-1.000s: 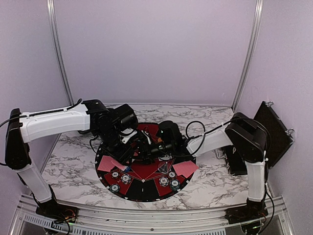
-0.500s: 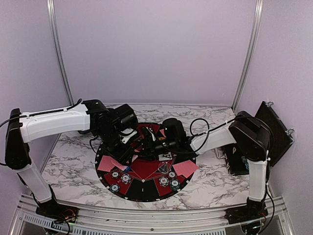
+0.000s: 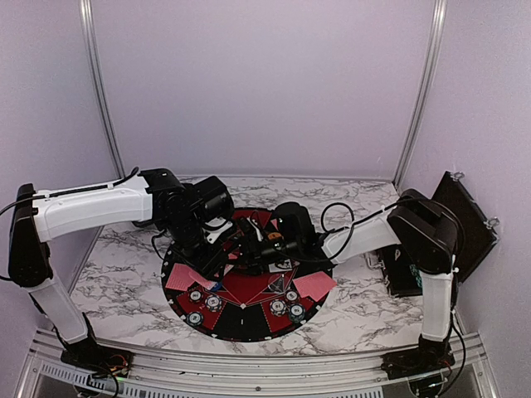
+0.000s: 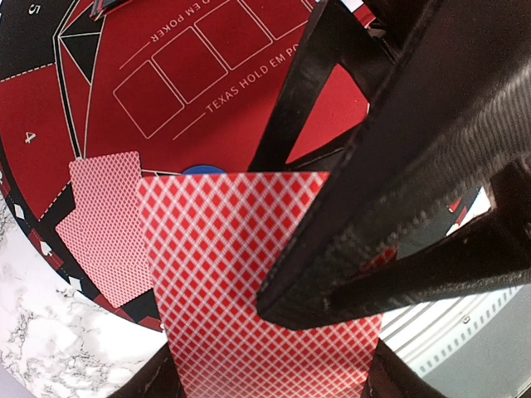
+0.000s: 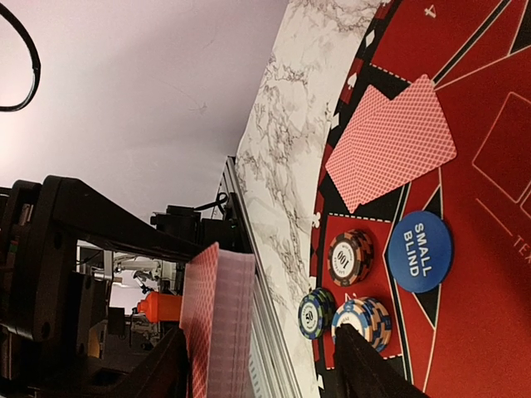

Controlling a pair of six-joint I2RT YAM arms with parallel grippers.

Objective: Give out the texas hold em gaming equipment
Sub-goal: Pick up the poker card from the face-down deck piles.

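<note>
My left gripper (image 4: 265, 385) is shut on a deck of red-backed playing cards (image 4: 224, 274), held above the round mat (image 4: 124, 50). A finger (image 4: 398, 166) of the right gripper lies across the deck's top card. In the right wrist view the deck (image 5: 220, 323) shows edge-on against one finger, and my right gripper (image 5: 265, 365) is open around it. Two dealt cards (image 5: 390, 141) lie on the mat beside a blue SMALL BLIND disc (image 5: 421, 251) and three chip stacks (image 5: 350, 257). From above, both grippers (image 3: 241, 247) meet over the mat's middle.
Dealt cards lie at the mat's left (image 3: 184, 279) and right (image 3: 315, 286), with chip stacks (image 3: 286, 307) along its near side. A black case (image 3: 465, 224) stands open at the far right. A metal rail (image 3: 249, 365) borders the marble table (image 3: 124, 274).
The right wrist has drifted slightly to the right over the mat. The left arm and its deck have stayed put.
</note>
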